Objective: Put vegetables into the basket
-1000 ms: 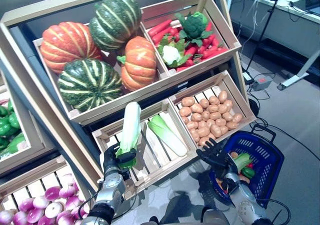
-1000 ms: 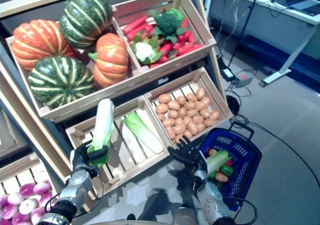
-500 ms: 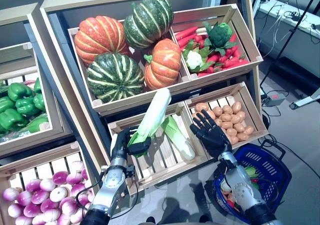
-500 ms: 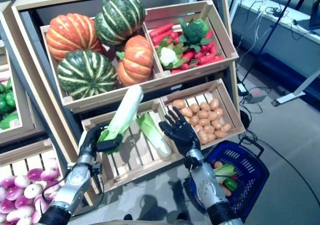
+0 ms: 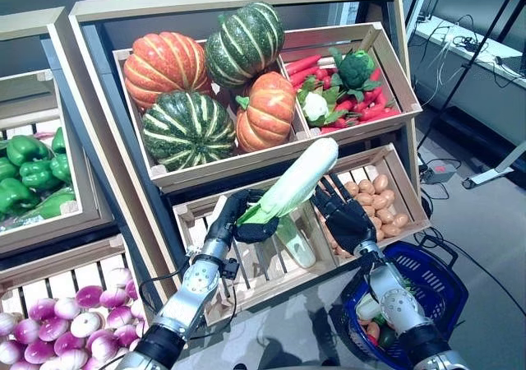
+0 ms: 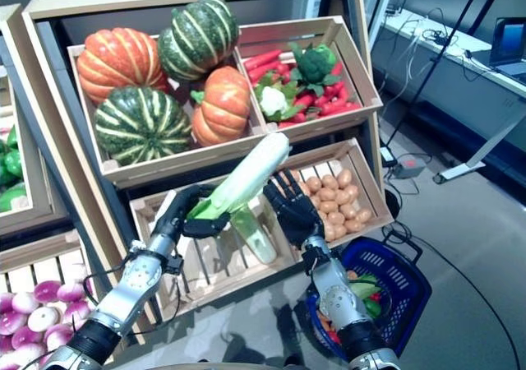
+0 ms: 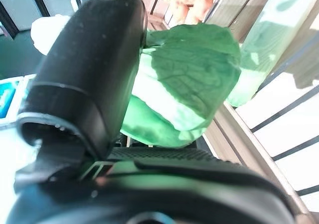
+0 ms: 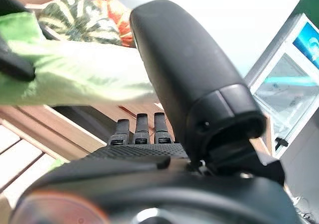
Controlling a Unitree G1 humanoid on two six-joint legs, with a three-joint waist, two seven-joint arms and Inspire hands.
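My left hand (image 5: 238, 219) is shut on the green base of a long pale cabbage (image 5: 294, 184), which slants up to the right in front of the lower crates. In the left wrist view its green leaves (image 7: 189, 84) press against the thumb. My right hand (image 5: 345, 219) is open with fingers spread, right beside the cabbage's upper half and in front of the potato crate (image 5: 386, 191). The blue basket (image 5: 415, 284) stands on the floor at the lower right, with a few vegetables in it. A second cabbage (image 5: 294, 240) lies in the slatted crate (image 5: 255, 263).
Pumpkins (image 5: 189, 127) fill the upper left crate; carrots, broccoli and cauliflower (image 5: 341, 82) fill the upper right one. Green peppers (image 5: 29, 168) and purple onions (image 5: 57, 333) sit in crates at the left. A desk (image 5: 481, 66) and cables stand at the right.
The left hand has carried the cabbage to the right and tipped it further over. The right hand has risen a good way and now sits beside the cabbage.
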